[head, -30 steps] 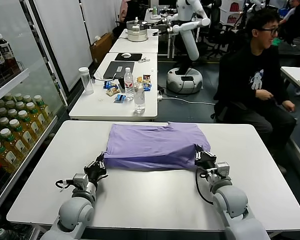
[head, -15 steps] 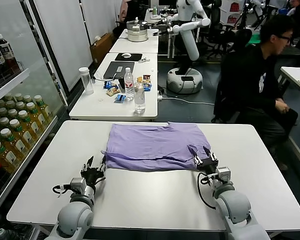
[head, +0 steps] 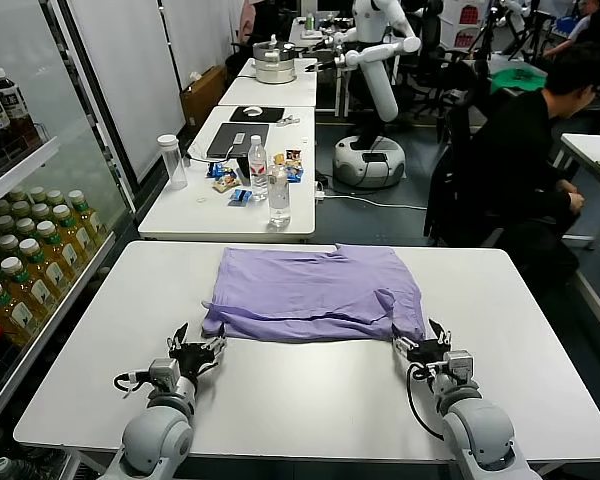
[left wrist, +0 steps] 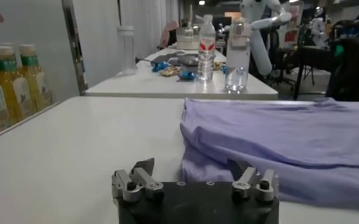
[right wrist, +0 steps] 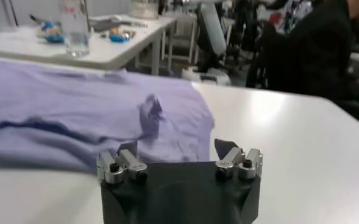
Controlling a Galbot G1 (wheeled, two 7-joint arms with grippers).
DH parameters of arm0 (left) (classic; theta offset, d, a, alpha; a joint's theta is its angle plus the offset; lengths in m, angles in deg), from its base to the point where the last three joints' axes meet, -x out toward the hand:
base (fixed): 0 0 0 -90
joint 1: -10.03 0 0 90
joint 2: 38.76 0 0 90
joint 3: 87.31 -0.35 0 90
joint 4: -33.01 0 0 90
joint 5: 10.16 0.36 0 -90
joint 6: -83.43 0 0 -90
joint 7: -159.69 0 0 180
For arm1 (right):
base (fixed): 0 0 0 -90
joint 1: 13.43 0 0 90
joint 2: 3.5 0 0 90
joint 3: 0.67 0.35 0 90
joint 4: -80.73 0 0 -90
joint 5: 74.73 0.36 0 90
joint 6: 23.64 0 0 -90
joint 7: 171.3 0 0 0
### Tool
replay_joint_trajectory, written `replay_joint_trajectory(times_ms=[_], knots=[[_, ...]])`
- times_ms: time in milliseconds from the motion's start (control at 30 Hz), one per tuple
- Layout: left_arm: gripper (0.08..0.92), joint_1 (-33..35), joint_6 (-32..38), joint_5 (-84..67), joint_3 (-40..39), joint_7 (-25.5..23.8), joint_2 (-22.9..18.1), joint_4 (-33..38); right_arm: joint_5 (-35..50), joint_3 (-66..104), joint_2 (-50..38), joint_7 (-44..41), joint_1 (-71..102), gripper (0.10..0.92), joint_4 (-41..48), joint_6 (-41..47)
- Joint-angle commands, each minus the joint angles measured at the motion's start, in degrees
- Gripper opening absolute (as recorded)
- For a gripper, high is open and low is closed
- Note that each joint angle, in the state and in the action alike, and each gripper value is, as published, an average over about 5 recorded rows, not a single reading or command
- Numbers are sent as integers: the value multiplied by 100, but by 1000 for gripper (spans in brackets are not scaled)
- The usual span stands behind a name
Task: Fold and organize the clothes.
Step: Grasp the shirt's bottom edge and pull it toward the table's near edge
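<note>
Folded T-shirt (head: 315,292) mid-table (head: 540,330); left end effector (head: 192,352) and right end effector (head: 425,347) spread apart, empty, just off near hem corners.

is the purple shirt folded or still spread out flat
Folded, at least once. The shirt shows doubled layers along its near edge on the table. Both grippers, left and right, are open, off it.

Left gripper (left wrist: 194,175) rests low over the white surface (left wrist: 75,146), fingers spread, empty. Folded lavender T-shirt (left wrist: 277,143) lies just beyond.
</note>
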Motion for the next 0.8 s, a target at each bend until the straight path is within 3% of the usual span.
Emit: replay_joint_trajectory(times_ms=[33,667,800], knots=[[694,-214,-184,-125,-73,106,-25,-364,123,-23,34,110,-8,785,235,220],[146,-72,66,-786,20,-61,-7,-118,240,28,-72,85,214,241,-95,101],[95,242,115,-842,112,-61,-34,211,297,93,-130,93,508,154,-376,61]])
